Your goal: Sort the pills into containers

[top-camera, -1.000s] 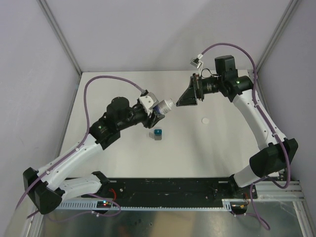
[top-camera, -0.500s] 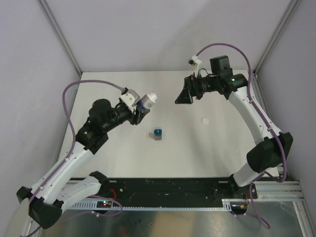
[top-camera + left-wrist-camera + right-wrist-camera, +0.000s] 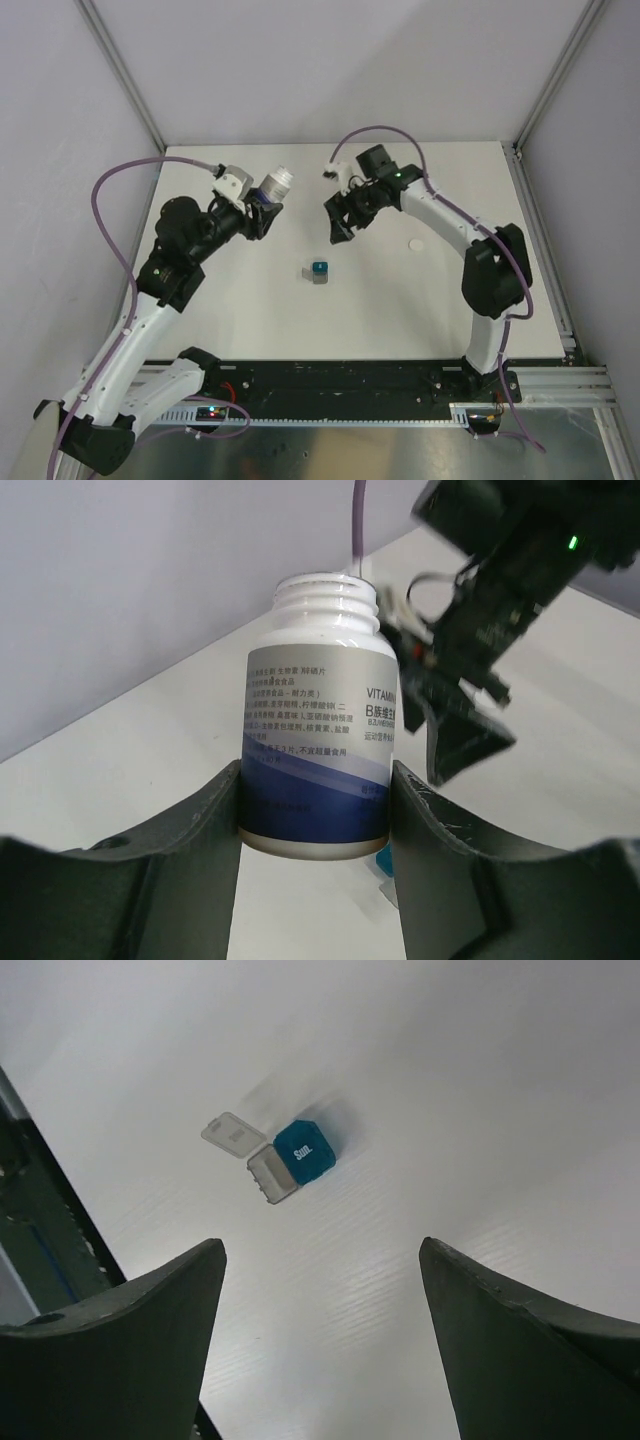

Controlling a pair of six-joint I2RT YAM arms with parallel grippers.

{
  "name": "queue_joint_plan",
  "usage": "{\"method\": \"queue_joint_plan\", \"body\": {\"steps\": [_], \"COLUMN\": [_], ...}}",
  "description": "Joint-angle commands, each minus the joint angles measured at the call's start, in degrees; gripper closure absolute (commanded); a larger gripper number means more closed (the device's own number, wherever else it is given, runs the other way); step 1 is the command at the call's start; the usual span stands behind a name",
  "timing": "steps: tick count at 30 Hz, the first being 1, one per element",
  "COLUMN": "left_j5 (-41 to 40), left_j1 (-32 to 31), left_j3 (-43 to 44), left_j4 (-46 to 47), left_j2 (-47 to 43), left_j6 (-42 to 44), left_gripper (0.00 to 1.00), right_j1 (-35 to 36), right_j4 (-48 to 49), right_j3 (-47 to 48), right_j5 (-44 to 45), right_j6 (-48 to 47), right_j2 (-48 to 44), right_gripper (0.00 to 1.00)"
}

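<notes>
Nearest the arm bases in my overhead feed, the containers point(image 3: 317, 271) sat on the white table point(image 3: 230, 320) about mid-width, well apart from both arms. Through the right wrist camera I read them as a teal compartment point(image 3: 305, 1150) marked "Sun.", touching a grey compartment point(image 3: 271, 1174) at its 8 o'clock. The grey one's clear lid point(image 3: 232, 1132) lay flipped open. A white round cap point(image 3: 416, 243) lay flat between the containers' 2 and 3 o'clock. Farther out, the right gripper point(image 3: 340, 215) hung at the containers' 1 o'clock, its fingers spread wide with nothing between them. The left gripper point(image 3: 262, 205) was at their 11 o'clock, clamped on the lower body of a white vitamin bottle point(image 3: 275, 186). The bottle's threaded neck was uncapped and pointed toward 1 o'clock.
</notes>
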Motion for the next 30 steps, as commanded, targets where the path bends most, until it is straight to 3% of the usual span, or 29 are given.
{"method": "queue_joint_plan", "body": {"steps": [1, 17, 30], "left_j5": [0.47, 5.34, 5.56], "left_j1": [0.90, 1.01, 1.03], "left_j3": [3.68, 7.41, 8.43], "left_j4": [1.97, 0.75, -0.04], "left_j2": [-0.40, 1.21, 1.75], "left_j6": [-1.90, -4.67, -4.69], "left_gripper": [1.00, 1.00, 1.00], "right_j1": [4.38, 16.31, 19.53], "right_j4": [1.46, 3.22, 5.63], "right_j3": [-0.67, -0.44, 4.00], "right_j5": [4.96, 12.57, 17.87], "right_j6": [-7.40, -16.49, -16.96], "right_j2": [2.05, 9.99, 14.70], "right_gripper": [0.16, 0.16, 0.17]}}
